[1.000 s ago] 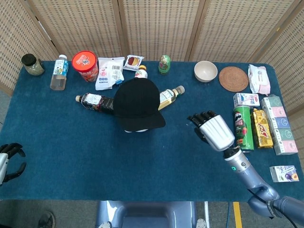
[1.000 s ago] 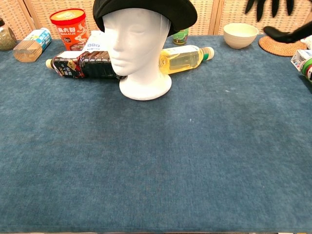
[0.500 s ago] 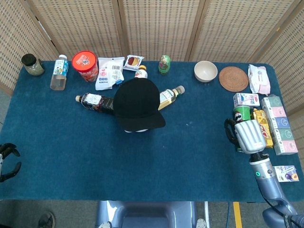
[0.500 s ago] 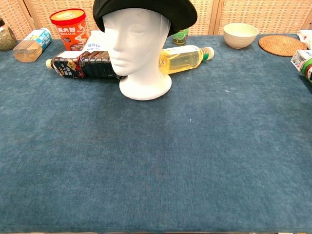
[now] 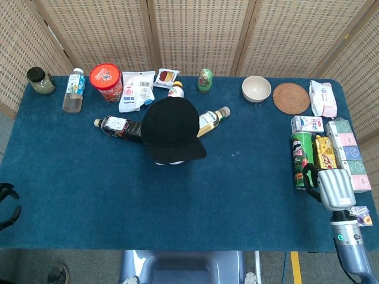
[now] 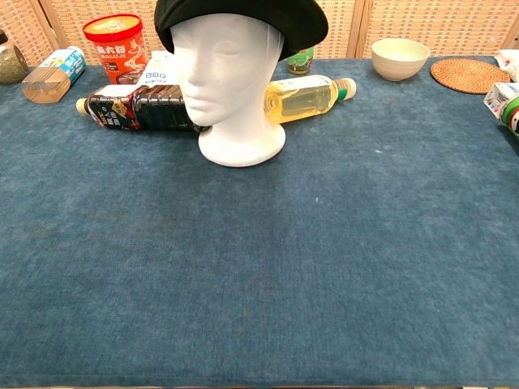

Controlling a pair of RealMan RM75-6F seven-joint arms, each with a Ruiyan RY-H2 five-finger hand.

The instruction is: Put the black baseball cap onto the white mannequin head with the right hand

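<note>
Head view, centre of frame: your black baseball cap (image 5: 172, 128) sits on the white mannequin head (image 6: 225, 69), its brim toward the lower edge of the picture; only a sliver of the white base shows under it from above. In the chest view, at the top of the frame, the cap covers the crown and the face below it is bare, with the base standing on the blue surface (image 6: 268, 275).

Behind the mannequin head, a dark drink bottle (image 5: 118, 126) lies on its side to the left and a yellow drink bottle (image 6: 305, 96) lies on its side to the right; both appear to touch or nearly touch the neck.

Lower right of the head view: your right robot hand (image 5: 333, 187) hangs beside the green crisp can (image 5: 301, 160), near the row of snack boxes (image 5: 349, 163). You see its back; the fingers seem curled inward and nothing shows in them, though the angle is poor.

Lower left edge of the head view: only dark fingertips of your left robot hand (image 5: 8, 203) show, spread apart with nothing between them.

Top of the head view: a red tub (image 5: 106, 81), a cream bowl (image 5: 256, 89) and a woven coaster (image 5: 291, 98) stand along the far edge.
</note>
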